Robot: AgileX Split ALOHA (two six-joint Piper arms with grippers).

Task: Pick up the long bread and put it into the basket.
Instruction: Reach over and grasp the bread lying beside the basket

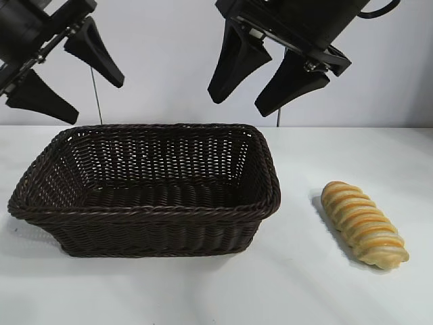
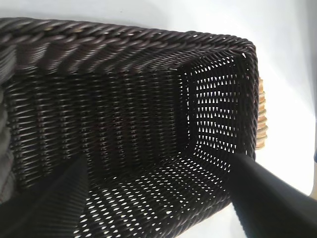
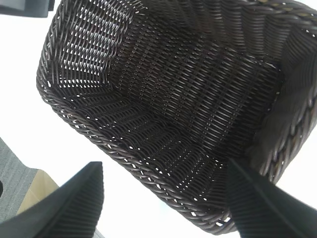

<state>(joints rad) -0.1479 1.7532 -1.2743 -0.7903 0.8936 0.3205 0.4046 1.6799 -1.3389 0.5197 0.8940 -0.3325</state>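
Your left gripper (image 1: 65,70): high at 10 o'clock above basket (image 1: 145,217), angled down, jaws wide apart, holding nothing. Basket: dark brown woven wicker, rectangular, flared sides, braided rim. Your right gripper (image 1: 260,88): at 1 o'clock, jaws spread, nothing held. Long bread (image 1: 364,224): golden, twisted ridges, on table at 4 o'clock, apart from basket.

Bright, even light fills all three views. In the exterior view the white surface (image 1: 203,291) is lit almost to washout, with only soft, faint shadows: a pale one along the near left foot of the dark brown woven wicker basket (image 1: 145,213) and a thin grey one hugging the left side of the golden-tan twisted long bread (image 1: 364,224). In both wrist views light shines through gaps in the weave as white specks, and the near black fingers look blurred.
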